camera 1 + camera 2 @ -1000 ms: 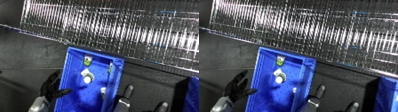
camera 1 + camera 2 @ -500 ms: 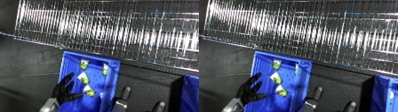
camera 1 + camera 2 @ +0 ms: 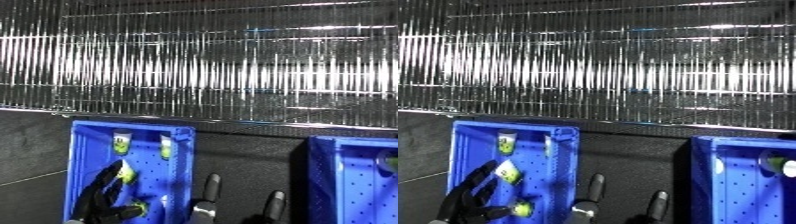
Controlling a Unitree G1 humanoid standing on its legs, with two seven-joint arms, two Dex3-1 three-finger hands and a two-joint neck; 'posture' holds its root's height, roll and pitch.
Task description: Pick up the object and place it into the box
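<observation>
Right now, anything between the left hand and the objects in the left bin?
Nothing visible. The left hand is already inside the left bin, fingers spread among the small green-and-white objects. The right bin lies across bare dark table.

Little of the robot shows, and all of it sits at the lower edge of both views. The left hand [image 3: 105, 200] is matt black, with slender tapering fingers and a thumb, each rounded at the tip. The right hand [image 3: 233, 207] is not in view; the two black, rounded ends between the bins are likely the feet; just below one of them there is a pale grey or silver patch, which may be part of the metal leg, though the view is too dark to be sure. No cables, screws or markings can be made out.
</observation>
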